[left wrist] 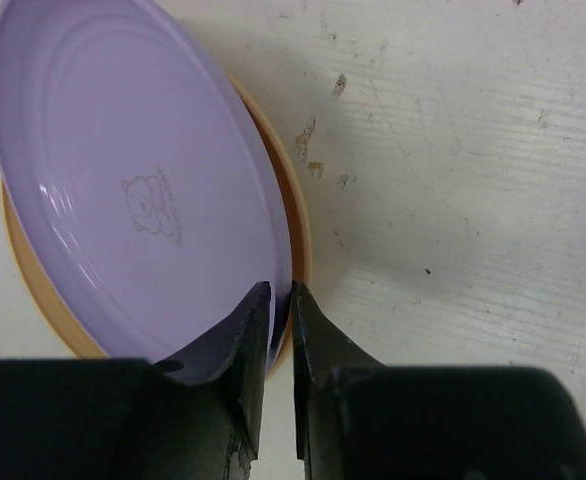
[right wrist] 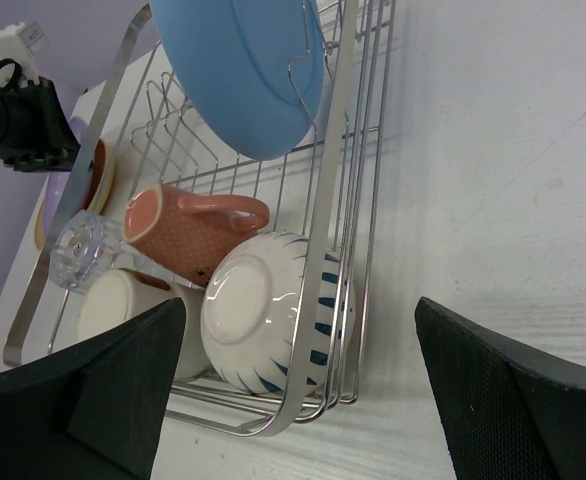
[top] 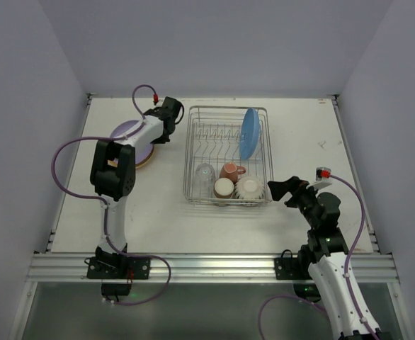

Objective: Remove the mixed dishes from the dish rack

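Observation:
The purple plate (top: 126, 129) (left wrist: 123, 180) lies on the yellow-orange plate (top: 145, 159) (left wrist: 295, 215) on the table left of the dish rack (top: 190, 156) (right wrist: 338, 150). My left gripper (top: 163, 132) (left wrist: 281, 288) straddles the purple plate's rim, its jaws a narrow slit apart. In the rack a blue plate (top: 248, 133) (right wrist: 243, 70) stands upright. At its near end are a clear glass tumbler (top: 205, 173) (right wrist: 81, 250), a reddish-brown cup, a cream-white cup, and a cream bowl (top: 250, 188) (right wrist: 263, 310) with blue strokes. My right gripper (top: 282, 191) (right wrist: 300, 305) hangs wide open just right of the rack's near corner, facing the bowl.
White walls enclose the table on the left, back and right. The rack's wire rim stands between my right gripper and the bowl. Bare tabletop (top: 307, 142) lies right of the rack and in front of it.

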